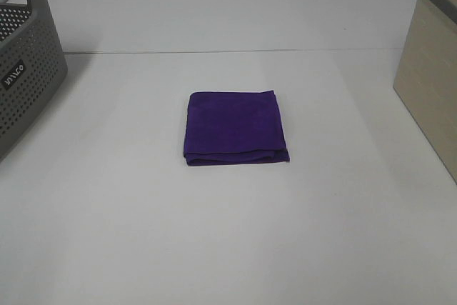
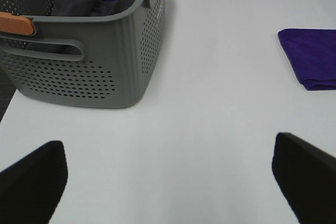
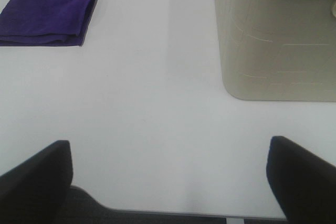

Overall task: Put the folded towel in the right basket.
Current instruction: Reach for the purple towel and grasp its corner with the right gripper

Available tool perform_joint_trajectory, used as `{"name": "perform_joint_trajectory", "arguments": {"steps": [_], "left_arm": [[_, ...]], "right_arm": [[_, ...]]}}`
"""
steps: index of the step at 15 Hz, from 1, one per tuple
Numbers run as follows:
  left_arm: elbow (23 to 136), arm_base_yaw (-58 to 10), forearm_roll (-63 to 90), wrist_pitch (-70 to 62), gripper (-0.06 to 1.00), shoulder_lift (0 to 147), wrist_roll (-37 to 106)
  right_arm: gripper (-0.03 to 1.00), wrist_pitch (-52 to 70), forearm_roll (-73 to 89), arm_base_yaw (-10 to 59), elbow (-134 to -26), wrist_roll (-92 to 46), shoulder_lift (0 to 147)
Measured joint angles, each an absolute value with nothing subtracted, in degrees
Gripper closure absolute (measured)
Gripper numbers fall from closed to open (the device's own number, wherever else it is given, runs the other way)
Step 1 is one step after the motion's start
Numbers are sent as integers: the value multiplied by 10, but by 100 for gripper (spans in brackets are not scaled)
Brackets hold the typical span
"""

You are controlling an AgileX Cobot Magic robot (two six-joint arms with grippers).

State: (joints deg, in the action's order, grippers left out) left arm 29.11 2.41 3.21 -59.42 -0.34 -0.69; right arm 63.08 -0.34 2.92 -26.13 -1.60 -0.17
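Note:
A folded purple towel (image 1: 235, 128) lies flat on the white table (image 1: 228, 248) near its middle. It also shows in the left wrist view (image 2: 311, 56) and the right wrist view (image 3: 48, 12). The right basket (image 1: 431, 69) is beige with a grey rim and stands at the right edge; it also shows in the right wrist view (image 3: 278, 40). Neither arm shows in the exterior view. My left gripper (image 2: 170, 177) is open and empty, well short of the towel. My right gripper (image 3: 170, 177) is open and empty, over the table's near edge, between towel and basket.
A grey perforated basket (image 1: 21, 69) stands at the left edge. In the left wrist view the grey basket (image 2: 84, 51) holds dark cloth and has an orange handle piece. The table's front edge shows in the right wrist view (image 3: 157, 212).

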Motion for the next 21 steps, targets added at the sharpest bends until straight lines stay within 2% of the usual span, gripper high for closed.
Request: {"name": "perform_joint_trajectory", "arguments": {"steps": [21], "left_arm": [[291,24,32,-594,-5,-3,-7]], "right_arm": [[-1,631,-4,29,-261,-16,-2]]}}
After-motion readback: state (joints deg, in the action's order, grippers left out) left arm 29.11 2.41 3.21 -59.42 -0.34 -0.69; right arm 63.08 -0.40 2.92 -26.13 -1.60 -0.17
